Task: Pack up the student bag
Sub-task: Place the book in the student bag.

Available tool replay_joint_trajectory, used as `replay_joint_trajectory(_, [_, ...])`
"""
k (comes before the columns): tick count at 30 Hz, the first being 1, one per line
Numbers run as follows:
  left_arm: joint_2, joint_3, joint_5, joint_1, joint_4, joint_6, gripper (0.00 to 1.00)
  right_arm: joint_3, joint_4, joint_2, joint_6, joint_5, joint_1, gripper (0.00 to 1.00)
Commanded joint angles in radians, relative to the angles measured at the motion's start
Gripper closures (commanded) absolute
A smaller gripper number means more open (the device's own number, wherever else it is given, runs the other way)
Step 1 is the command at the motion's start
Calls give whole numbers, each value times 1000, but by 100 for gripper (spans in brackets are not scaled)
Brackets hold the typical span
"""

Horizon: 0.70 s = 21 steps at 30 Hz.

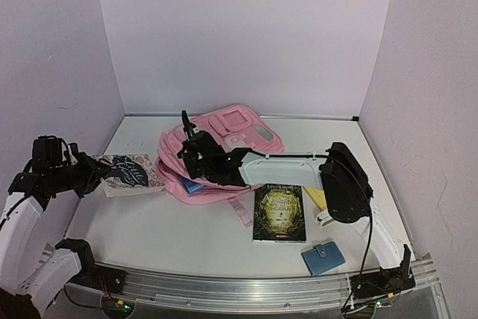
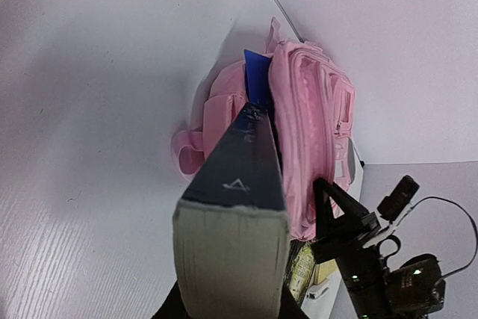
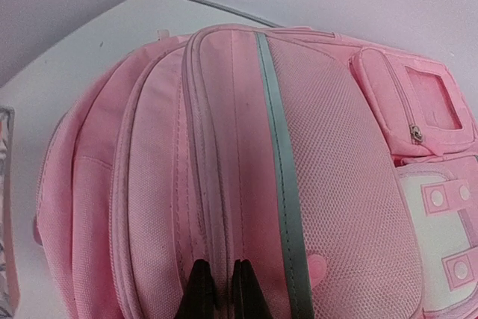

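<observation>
The student bag [image 1: 224, 143], a big pink backpack with pale trim, lies at the back middle of the table. Its opening faces the left arm, and a blue item [image 1: 193, 186] shows inside. My right gripper [image 1: 196, 156] reaches across to the bag's near-left edge. In the right wrist view the gripper [image 3: 222, 289] is shut, its fingers pinching a pink seam fold of the bag [image 3: 246, 147]. At the left, my left gripper [image 1: 93, 173] is shut on a patterned book [image 1: 133, 173]. In the left wrist view the book's dark spine [image 2: 243, 169] points at the bag [image 2: 314, 125].
A dark book with gold print [image 1: 279, 213] lies flat in front of the bag, next to a pink strap [image 1: 240, 211]. A yellow item [image 1: 315, 198] sits under the right arm. A blue wallet [image 1: 323, 258] lies near the front rail. Walls close in the back and both sides.
</observation>
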<state>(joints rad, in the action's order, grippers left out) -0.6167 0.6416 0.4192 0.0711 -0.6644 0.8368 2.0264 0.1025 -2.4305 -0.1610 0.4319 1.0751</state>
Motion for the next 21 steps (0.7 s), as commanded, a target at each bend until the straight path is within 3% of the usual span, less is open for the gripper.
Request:
replay_joint_trajectory(1, [59, 94, -6, 0, 27, 5, 100, 11, -45, 185, -172, -18, -26, 100])
replay_joint_trajectory(6, [61, 72, 60, 0, 56, 28, 100, -26, -61, 251, -240, -107, -36, 100])
replay_joint_trajectory(11, [5, 14, 223, -1, 242, 109, 100, -89, -92, 325, -290, -180, -36, 100])
replay_joint_trajectory(21, [-215, -31, 332, -1, 536, 160, 100, -171, -165, 403, -362, -260, -36, 100])
